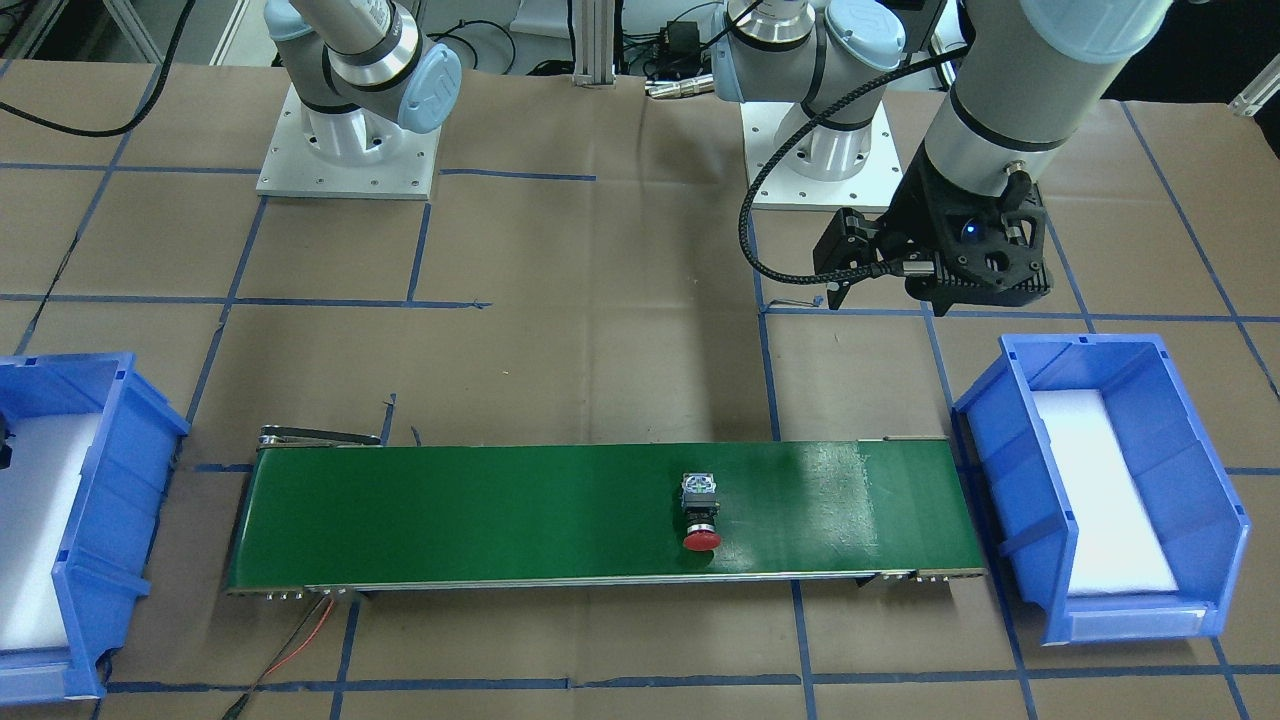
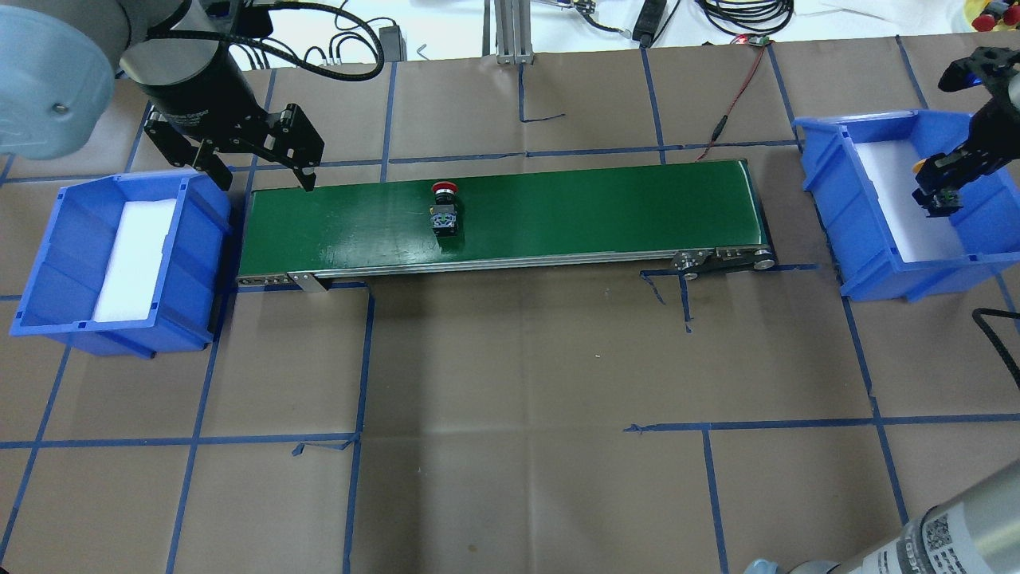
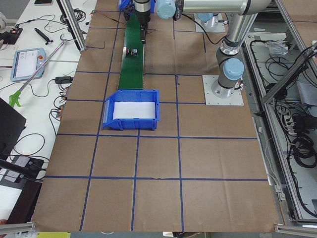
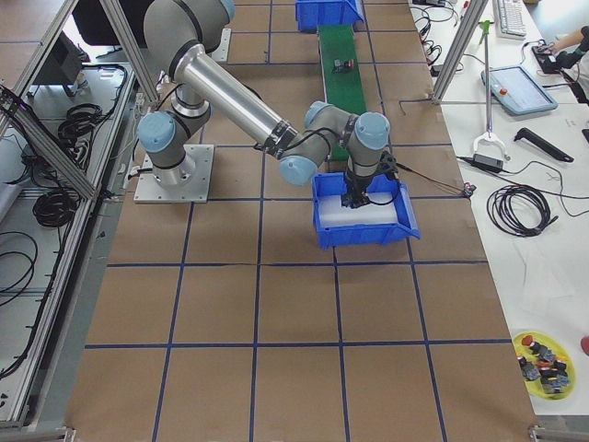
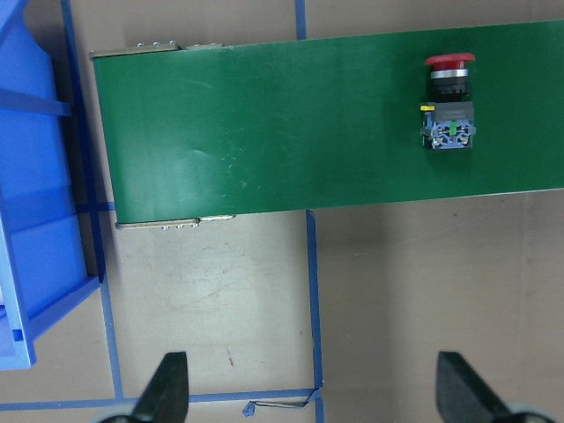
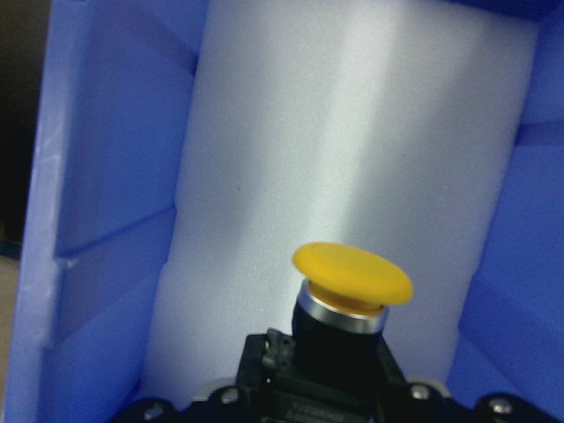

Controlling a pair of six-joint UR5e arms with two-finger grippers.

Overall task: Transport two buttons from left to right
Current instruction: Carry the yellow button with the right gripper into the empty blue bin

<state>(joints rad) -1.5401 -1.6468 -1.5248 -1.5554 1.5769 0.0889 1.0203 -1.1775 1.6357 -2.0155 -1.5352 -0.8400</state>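
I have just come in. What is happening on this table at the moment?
The robot's right claw holds the yellow-capped push-button switch over the white foam inside the blue plastic bin on the right. The red-capped push-button switch lies on its side on the green conveyor belt, between the two bins. The left claw hangs open above the belt's left end, beside the other blue bin.

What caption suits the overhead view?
Right pincer holds the yellow button over the right bin; red button lies on the green belt; left pincer hangs open near it.
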